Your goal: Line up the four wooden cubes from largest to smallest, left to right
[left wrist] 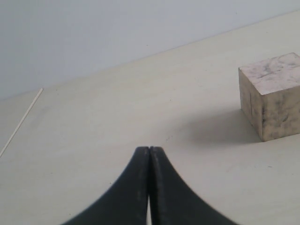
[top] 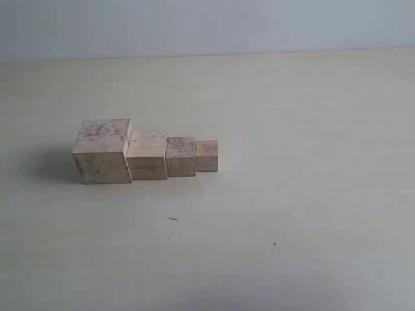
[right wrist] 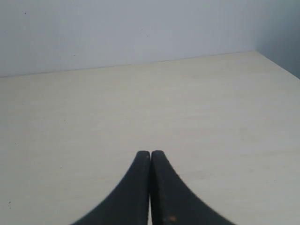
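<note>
The left gripper (left wrist: 149, 149) and right gripper (right wrist: 150, 152) each have their jaws pressed fully together, holding nothing. The largest cube (left wrist: 272, 96) sits ahead of the left jaws, off to 1 side and well clear. Only table (right wrist: 140, 103) shows ahead of the right jaws. The 4 wooden cubes (top: 148, 155) look correctly ranked, touching in 1 row. The main risk is a careless left-arm sweep clipping that cube and breaking the line.

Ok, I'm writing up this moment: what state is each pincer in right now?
Left pincer: closed, holding nothing.
Right pincer: closed, holding nothing.
</note>
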Motion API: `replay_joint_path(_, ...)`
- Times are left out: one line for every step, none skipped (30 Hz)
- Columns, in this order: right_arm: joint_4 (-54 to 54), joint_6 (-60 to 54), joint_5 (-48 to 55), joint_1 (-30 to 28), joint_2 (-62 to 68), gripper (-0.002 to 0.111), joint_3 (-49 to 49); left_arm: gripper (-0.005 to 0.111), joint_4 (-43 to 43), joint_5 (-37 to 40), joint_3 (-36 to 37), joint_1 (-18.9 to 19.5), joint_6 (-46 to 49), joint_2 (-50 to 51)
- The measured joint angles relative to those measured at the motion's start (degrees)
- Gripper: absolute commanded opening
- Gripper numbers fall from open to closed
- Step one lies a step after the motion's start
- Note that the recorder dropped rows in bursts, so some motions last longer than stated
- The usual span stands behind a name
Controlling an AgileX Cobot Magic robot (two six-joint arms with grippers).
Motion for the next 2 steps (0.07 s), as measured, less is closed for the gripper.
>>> replay_joint_path(0.0,0.0,0.0,0.0,0.0,0.0,0.0,0.0,0.0,0.0,0.0,0.0,0.0,0.0)
replay_joint_path(0.0,0.0,0.0,0.0,0.0,0.0,0.0,0.0,0.0,0.0,0.0,0.0,0.0,0.0)
